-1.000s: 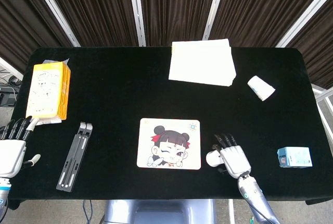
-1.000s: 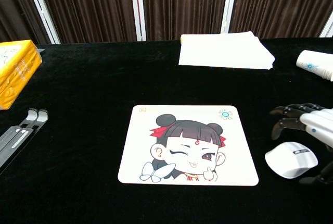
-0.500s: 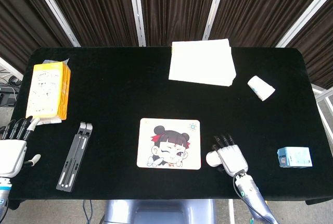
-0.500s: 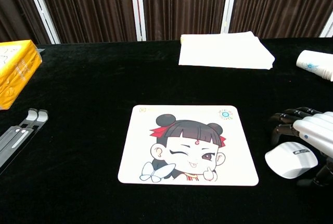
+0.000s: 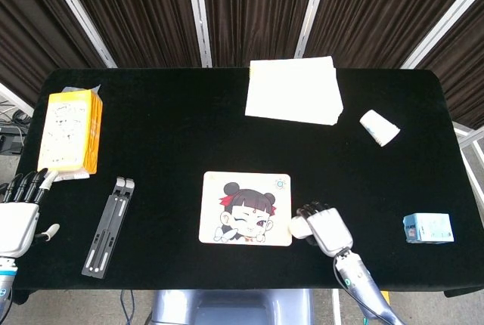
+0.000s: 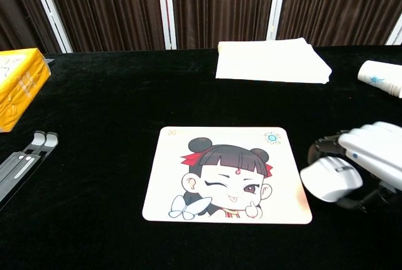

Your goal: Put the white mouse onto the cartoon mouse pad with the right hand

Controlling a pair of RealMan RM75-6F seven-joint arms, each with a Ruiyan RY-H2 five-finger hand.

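Observation:
The white mouse [image 6: 328, 179] sits in the grip of my right hand [image 6: 370, 160], fingers curled over its far side and thumb below, just right of the cartoon mouse pad [image 6: 226, 174]. It seems slightly raised off the black table. From the head view the mouse [image 5: 300, 226] pokes out left of the right hand [image 5: 324, 227], its nose near the pad's [image 5: 245, 208] right edge. My left hand [image 5: 17, 215] hangs open at the table's front left corner, holding nothing.
A yellow box [image 5: 71, 131] lies at the left, a grey folded stand [image 5: 110, 224] beside it. White paper stack [image 5: 293, 91] at the back, a paper cup [image 5: 379, 127] on its side to the right, a small blue box [image 5: 428, 228] at front right.
My right hand closed around the mouse and carried it left, toward the pad's right edge. The left hand stayed still.

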